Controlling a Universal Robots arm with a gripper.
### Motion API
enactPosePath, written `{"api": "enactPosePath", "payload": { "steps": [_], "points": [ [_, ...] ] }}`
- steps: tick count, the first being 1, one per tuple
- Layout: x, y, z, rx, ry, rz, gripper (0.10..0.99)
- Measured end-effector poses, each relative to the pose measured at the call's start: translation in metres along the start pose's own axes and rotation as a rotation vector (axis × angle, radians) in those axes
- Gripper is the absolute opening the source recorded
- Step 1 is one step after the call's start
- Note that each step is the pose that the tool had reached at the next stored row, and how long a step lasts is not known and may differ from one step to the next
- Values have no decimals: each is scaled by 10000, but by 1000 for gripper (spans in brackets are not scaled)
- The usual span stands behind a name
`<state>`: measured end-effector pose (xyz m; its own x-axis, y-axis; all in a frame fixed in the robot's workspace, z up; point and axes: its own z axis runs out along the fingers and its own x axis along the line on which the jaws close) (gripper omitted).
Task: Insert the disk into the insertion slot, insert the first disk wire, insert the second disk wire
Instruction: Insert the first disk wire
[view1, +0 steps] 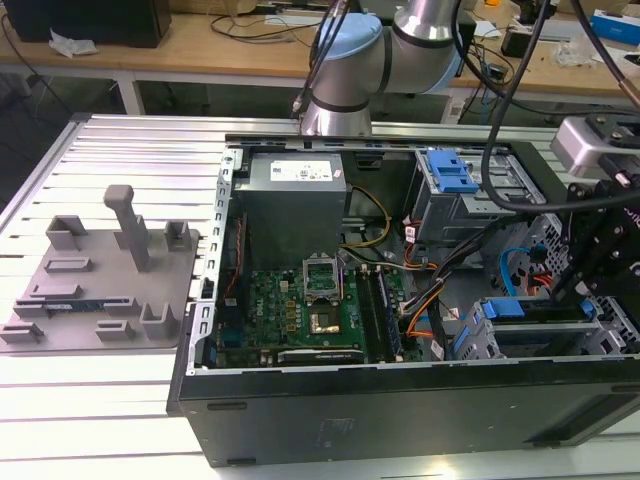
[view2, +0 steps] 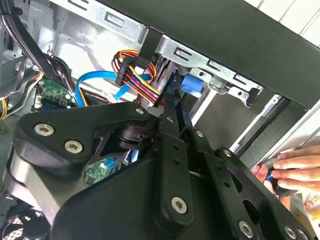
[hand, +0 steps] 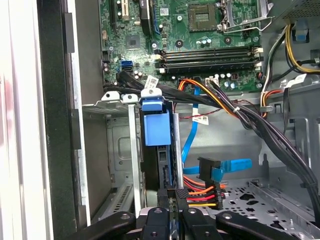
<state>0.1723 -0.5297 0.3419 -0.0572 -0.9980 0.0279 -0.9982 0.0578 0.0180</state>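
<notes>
The disk (hand: 156, 125), in its blue carrier, sits on edge inside the insertion slot (hand: 117, 150), a low grey cage at the case's front corner. In the exterior view the disk (view1: 525, 310) lies in that cage (view1: 478, 340) on the exterior view's right. My gripper (hand: 173, 196) is nearly shut, with its tips closed on the disk's near end. The second wrist view shows the gripper (view2: 175, 100) pointing at the blue carrier (view2: 192, 85). A black connector on coloured wires (hand: 199, 193) lies beside the fingertips. A blue cable's connector (hand: 215, 167) hangs loose nearby.
A person's hand (view2: 292, 170) rests outside the case wall. Black cable bundles (hand: 260, 125) cross above the cage. The motherboard (view1: 300, 300), the power supply (view1: 290, 195) and a taller bay with a blue latch (view1: 450, 180) fill the case. A grey fixture plate (view1: 100, 280) lies outside it.
</notes>
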Motion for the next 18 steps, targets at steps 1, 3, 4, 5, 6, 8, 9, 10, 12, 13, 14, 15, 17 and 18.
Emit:
{"api": "enactPosePath", "payload": {
  "steps": [1,3,4,5,6,8,9,10,12,13,14,15,17,18],
  "points": [
    [0,0,3,0,0,0,169],
    [0,0,8,0,1,0,169],
    [1,0,11,0,0,0,169],
    [1,0,14,0,-1,0,169],
    [2,-1,18,0,-2,0,169],
    [4,-1,26,0,0,0,169],
    [5,-1,28,0,1,1,169],
    [6,-1,28,1,3,1,169],
    [6,-1,30,0,-1,0,180],
    [6,-1,30,0,-1,0,235],
    [6,-1,21,0,-1,1,302],
    [5,1,-34,0,1,1,302],
    [-8,4,-100,1,10,2,302],
    [-20,5,-162,5,18,2,302]
  ]
}}
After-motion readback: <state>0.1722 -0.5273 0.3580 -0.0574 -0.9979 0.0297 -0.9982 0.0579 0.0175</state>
